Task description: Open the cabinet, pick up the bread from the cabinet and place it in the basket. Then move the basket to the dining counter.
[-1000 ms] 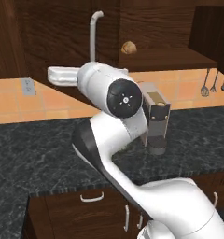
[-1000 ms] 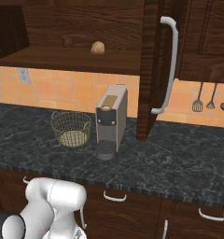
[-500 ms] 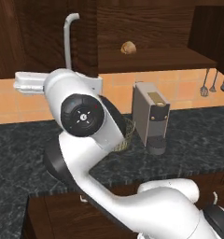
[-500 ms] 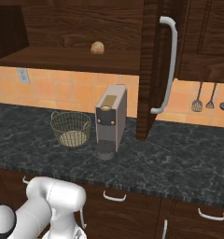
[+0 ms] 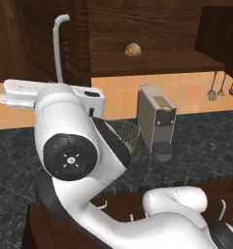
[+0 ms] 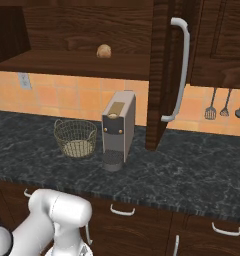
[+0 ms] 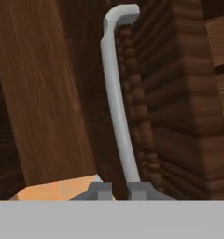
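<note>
Writing is not being made out anywhere on the coffee machine or the cabinet. In the hand view, the gripper is being held narrow, with the cabinet's silver handle passing behind its right finger, not between the fingers. The bread is lying on the open shelf, well beyond the hand, and the basket is sitting below it beside the machine. Since half a second ago, the arm's elbow is being swung lower and leftward.
</note>
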You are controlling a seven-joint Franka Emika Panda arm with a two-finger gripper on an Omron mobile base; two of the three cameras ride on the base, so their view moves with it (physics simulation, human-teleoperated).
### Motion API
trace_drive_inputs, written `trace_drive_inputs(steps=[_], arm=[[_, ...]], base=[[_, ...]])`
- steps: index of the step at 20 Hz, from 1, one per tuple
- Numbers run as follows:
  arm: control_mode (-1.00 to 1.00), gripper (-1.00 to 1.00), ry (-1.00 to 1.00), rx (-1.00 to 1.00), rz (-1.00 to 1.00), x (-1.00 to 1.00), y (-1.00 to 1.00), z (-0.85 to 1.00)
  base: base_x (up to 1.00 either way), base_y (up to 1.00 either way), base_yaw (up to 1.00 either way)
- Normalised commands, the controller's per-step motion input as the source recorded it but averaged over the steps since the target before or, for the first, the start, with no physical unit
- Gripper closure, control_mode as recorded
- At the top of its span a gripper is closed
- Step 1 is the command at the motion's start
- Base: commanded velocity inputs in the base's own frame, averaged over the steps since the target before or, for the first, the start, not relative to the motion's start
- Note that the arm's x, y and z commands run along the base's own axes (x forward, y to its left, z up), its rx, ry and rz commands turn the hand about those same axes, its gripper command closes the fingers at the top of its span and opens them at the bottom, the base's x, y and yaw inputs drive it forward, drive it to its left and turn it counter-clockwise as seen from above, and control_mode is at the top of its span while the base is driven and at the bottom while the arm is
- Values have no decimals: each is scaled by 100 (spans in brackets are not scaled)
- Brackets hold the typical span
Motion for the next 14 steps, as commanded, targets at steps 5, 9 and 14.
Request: trace_drive_inputs(steps=[5,9,14], arm=[[-100,100,-19,6,-1,-100,-56,26],[-100,100,0,7,1,10,-100,0],[-100,100,-1,-9,4,40,-100,1]], base=[[0,0,0],[0,0,0],[0,0,0]])
